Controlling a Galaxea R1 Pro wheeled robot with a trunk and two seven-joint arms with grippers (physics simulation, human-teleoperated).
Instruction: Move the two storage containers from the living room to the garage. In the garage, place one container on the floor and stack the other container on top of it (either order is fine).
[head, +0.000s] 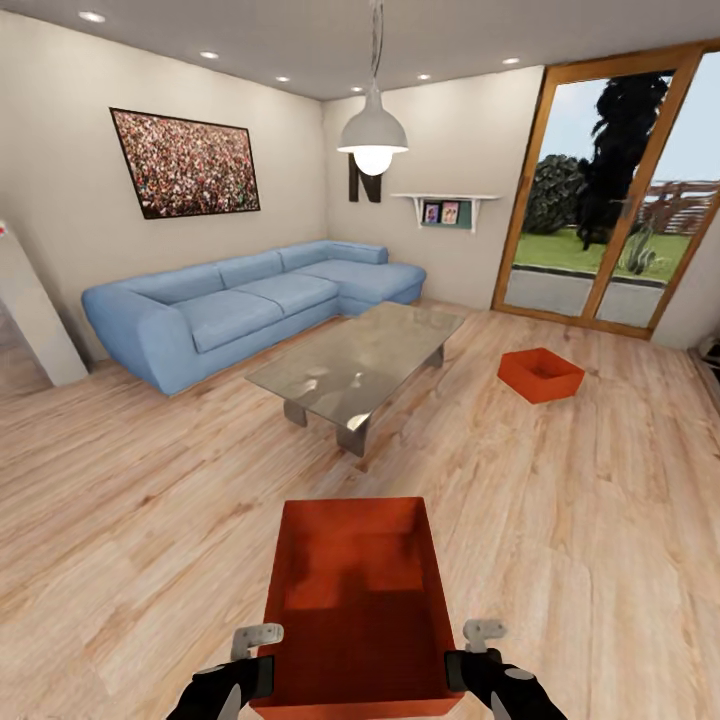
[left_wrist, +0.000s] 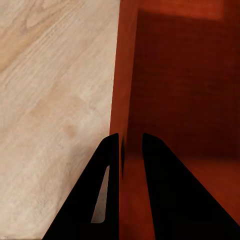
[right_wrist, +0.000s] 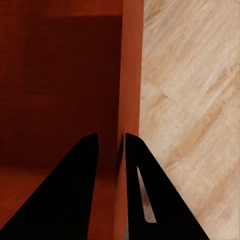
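Note:
In the living room, one orange-red open-topped storage container (head: 355, 600) is right in front of me, held between both arms. My left gripper (head: 262, 660) is shut on its left wall (left_wrist: 122, 75), one finger inside and one outside (left_wrist: 129, 137). On the opposite wall (right_wrist: 131, 75) my right gripper (head: 462, 655) is shut the same way (right_wrist: 111, 136). The container is empty inside. The second storage container (head: 540, 374) rests on the wood plank floor at the right, near the glass doors.
A glass coffee table (head: 350, 365) stands straight ahead, with the blue corner sofa (head: 240, 305) behind it at the left. Wood-framed glass doors (head: 610, 200) fill the far right wall. Bare plank floor (head: 130, 520) lies on both sides of me.

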